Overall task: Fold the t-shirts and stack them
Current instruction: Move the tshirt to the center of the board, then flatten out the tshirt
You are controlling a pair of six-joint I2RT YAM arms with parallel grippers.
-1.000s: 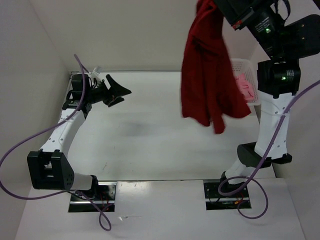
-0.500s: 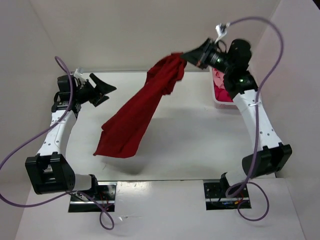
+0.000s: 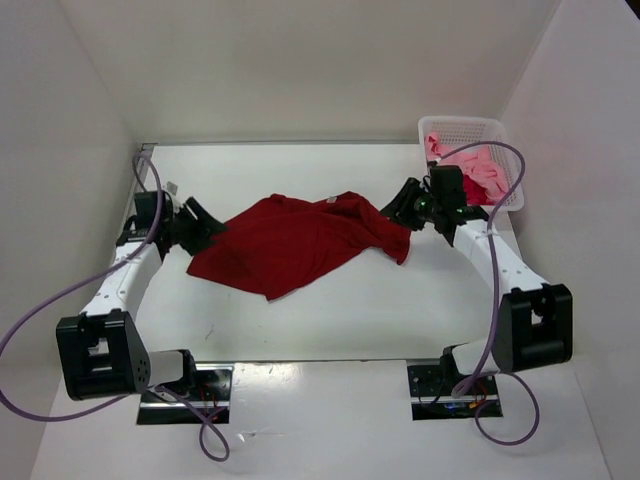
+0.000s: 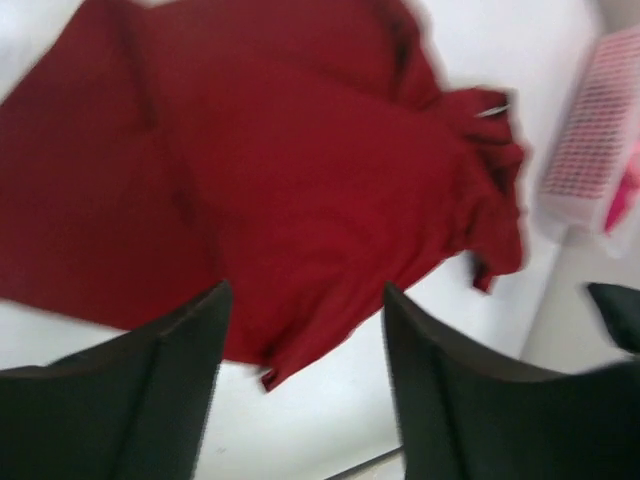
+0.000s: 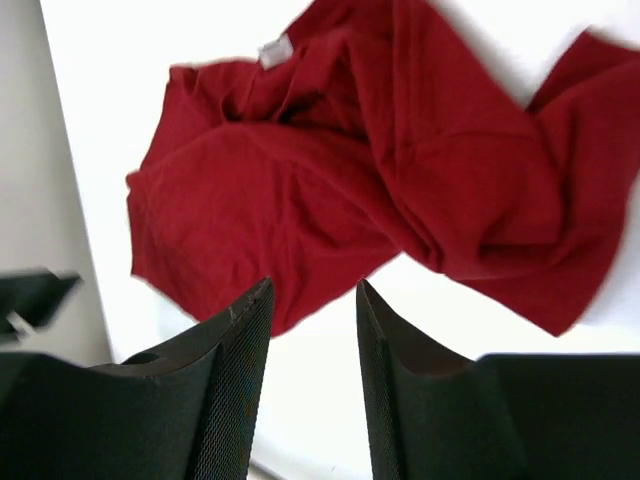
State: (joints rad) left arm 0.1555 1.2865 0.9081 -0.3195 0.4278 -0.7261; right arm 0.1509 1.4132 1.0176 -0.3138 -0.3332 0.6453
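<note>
A moment ago it swung from the right end effector (image 3: 402,210); now the dark red t-shirt (image 3: 300,240) lies rumpled mid desk (image 3: 340,320), freed, jaws apart at its 3 o'clock edge; left end effector (image 3: 203,226) open at 9 o'clock; flattening seems next

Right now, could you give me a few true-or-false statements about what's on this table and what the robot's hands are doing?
1. The dark red shirt lies on the table, unfolded. True.
2. The right hand grips that shirt. False: its fingers stand apart, holding nothing.
3. A pink shirt sits in the white basket. True.
4. The basket stands at the near left corner. False: it is at the far right corner, beyond the right hand.
</note>
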